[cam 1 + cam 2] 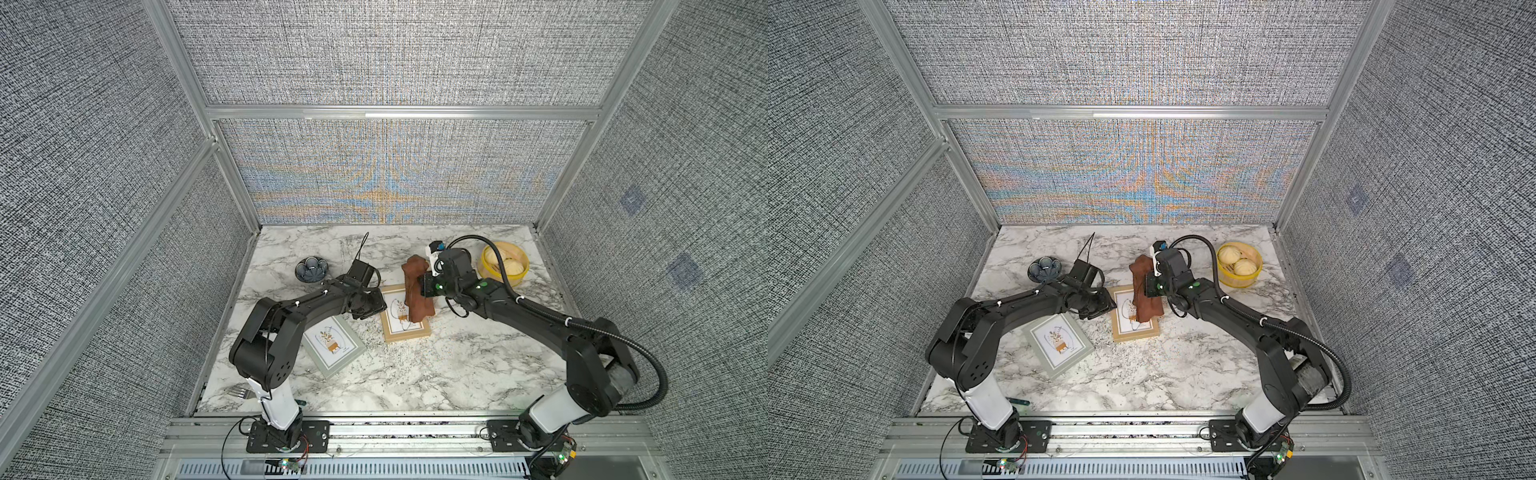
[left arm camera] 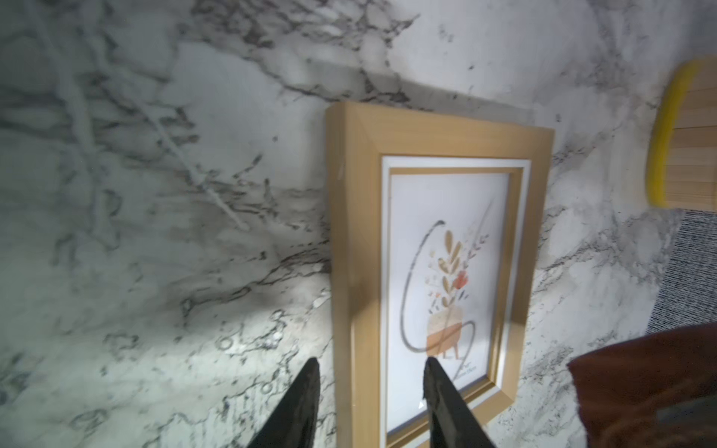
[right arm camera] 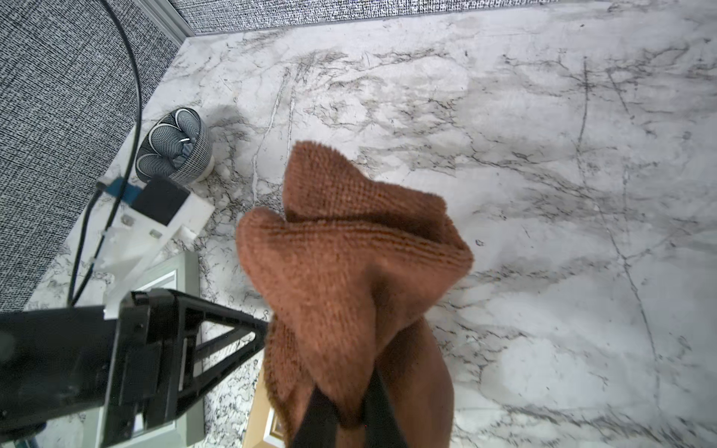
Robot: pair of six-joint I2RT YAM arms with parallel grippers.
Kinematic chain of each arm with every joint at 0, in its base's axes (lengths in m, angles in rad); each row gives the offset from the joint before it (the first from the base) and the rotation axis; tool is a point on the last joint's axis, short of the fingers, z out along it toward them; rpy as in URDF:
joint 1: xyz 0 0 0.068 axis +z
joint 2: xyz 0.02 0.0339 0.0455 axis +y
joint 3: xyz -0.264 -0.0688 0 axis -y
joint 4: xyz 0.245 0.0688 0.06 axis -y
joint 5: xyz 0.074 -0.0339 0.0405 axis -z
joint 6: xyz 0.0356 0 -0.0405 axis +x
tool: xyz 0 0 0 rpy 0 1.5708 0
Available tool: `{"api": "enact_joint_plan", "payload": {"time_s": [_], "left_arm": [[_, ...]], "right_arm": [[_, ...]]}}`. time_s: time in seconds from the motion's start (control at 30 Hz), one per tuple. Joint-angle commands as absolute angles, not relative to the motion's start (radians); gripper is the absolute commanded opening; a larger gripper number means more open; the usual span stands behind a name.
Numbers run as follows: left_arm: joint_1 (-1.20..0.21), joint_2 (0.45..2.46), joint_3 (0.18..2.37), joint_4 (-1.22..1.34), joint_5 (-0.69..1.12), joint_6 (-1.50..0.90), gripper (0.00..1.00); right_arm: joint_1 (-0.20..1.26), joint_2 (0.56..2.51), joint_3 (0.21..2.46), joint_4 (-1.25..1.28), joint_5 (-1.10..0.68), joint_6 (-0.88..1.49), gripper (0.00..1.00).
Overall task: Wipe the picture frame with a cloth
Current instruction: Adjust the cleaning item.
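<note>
**Black arms, white bases**

The matte-black left arm (image 1: 307,305) and right arm (image 1: 540,316) are showing glossy white lower segments (image 1: 279,399). A ribbed black hose (image 1: 663,378) is running along the right one, green lights (image 1: 438,286) are glowing, and the left gripper (image 2: 371,362) is showing tapered black fingers (image 2: 304,403).

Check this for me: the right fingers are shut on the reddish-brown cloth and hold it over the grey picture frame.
Not quite. The right fingers are shut on the cloth, but they hold it over the wooden picture frame, not the grey picture frame, which lies apart from the cloth. Both top views show this.
</note>
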State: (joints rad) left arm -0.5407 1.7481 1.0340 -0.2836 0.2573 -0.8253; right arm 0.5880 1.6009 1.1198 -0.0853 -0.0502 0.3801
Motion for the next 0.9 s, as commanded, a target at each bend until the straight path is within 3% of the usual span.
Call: {"api": "enact_joint_plan", "payload": {"time_s": [0.0, 0.2, 0.3, 0.4, 0.63, 0.87], "left_arm": [[-0.539, 1.704, 0.974, -0.213, 0.228, -0.866, 0.45], [-0.527, 1.499, 0.840, -0.088, 0.192, -0.861, 0.55], [-0.513, 1.383, 0.784, -0.052, 0.206, -0.837, 0.67], [-0.507, 1.278, 0.736, -0.004, 0.189, -0.829, 0.72], [-0.508, 1.185, 0.665, 0.219, 0.173, -0.777, 0.73], [-0.507, 1.339, 0.788, 0.206, 0.285, -0.756, 0.61]], "right_arm": [[0.593, 1.630, 1.154, -0.015, -0.120, 0.375, 0.00], [0.587, 1.727, 1.252, 0.023, -0.302, 0.482, 0.00], [0.573, 1.800, 1.337, 0.001, -0.446, 0.556, 0.00], [0.562, 1.841, 1.397, -0.012, -0.544, 0.632, 0.00], [0.563, 1.869, 1.450, -0.030, -0.639, 0.752, 0.00], [0.586, 1.871, 1.453, -0.036, -0.662, 0.762, 0.00]]}}
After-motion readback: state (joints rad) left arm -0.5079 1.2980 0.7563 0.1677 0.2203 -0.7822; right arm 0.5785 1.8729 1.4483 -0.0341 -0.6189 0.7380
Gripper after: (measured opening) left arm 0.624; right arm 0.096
